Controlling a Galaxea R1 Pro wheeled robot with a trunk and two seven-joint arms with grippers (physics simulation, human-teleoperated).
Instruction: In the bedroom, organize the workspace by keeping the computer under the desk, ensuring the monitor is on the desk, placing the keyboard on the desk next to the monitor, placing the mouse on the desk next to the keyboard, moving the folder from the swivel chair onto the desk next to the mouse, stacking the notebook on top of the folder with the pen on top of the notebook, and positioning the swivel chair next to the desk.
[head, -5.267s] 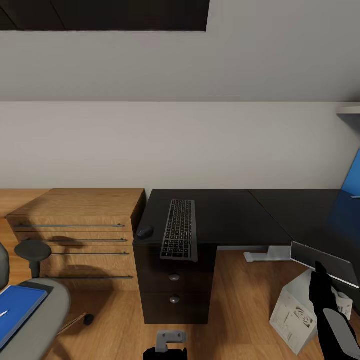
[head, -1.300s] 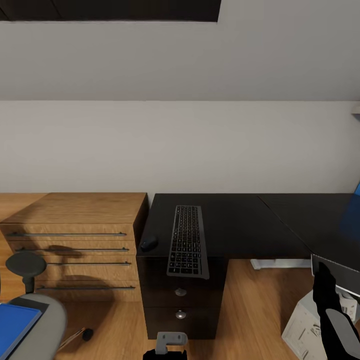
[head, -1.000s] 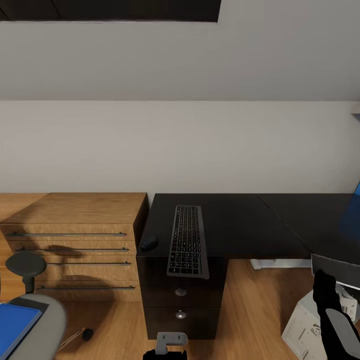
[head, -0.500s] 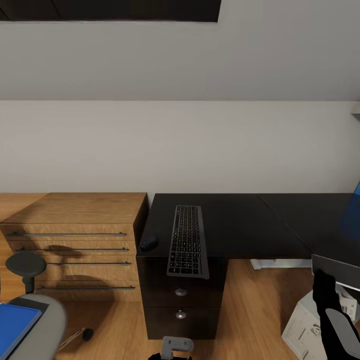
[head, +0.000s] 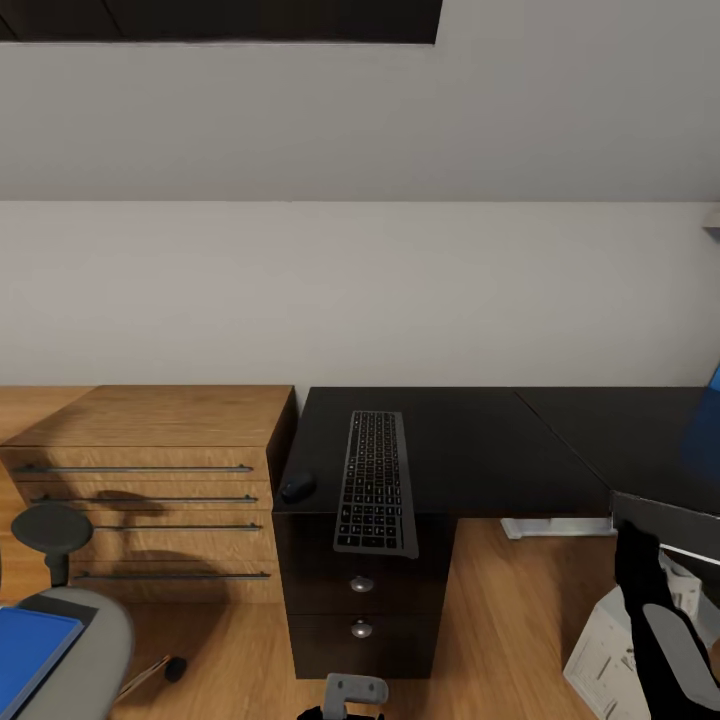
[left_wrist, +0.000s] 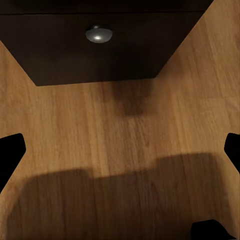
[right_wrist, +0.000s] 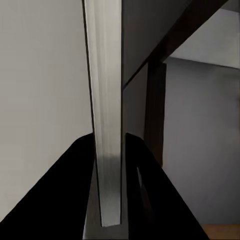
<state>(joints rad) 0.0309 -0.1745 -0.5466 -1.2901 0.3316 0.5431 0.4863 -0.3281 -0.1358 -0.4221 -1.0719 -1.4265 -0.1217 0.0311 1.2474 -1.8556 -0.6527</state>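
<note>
The keyboard (head: 375, 483) lies on the black desk (head: 480, 440), its near end past the front edge. The mouse (head: 297, 487) sits to its left at the desk's corner. In the head view my right gripper (head: 636, 562) is at the lower right, shut on the notebook (head: 668, 518), which hangs tilted at the desk's front edge. In the right wrist view my right gripper (right_wrist: 107, 200) clamps the notebook's light grey edge (right_wrist: 106, 125). The computer (head: 603, 655) stands on the floor below. The blue folder (head: 28, 650) rests on the swivel chair (head: 85, 640). My left gripper (left_wrist: 120, 150) is open, low over the floor.
A wooden dresser (head: 150, 470) with long bar handles stands left of the desk. The desk's black drawers with a silver knob (left_wrist: 98, 34) face me. A blue monitor screen (head: 712, 380) is at the right edge. Wooden floor (head: 500, 620) lies between the drawers and the computer.
The head camera shifted slightly early on. My right gripper has carried the notebook a little left and up towards the desk's edge. My left wrist has dropped slightly.
</note>
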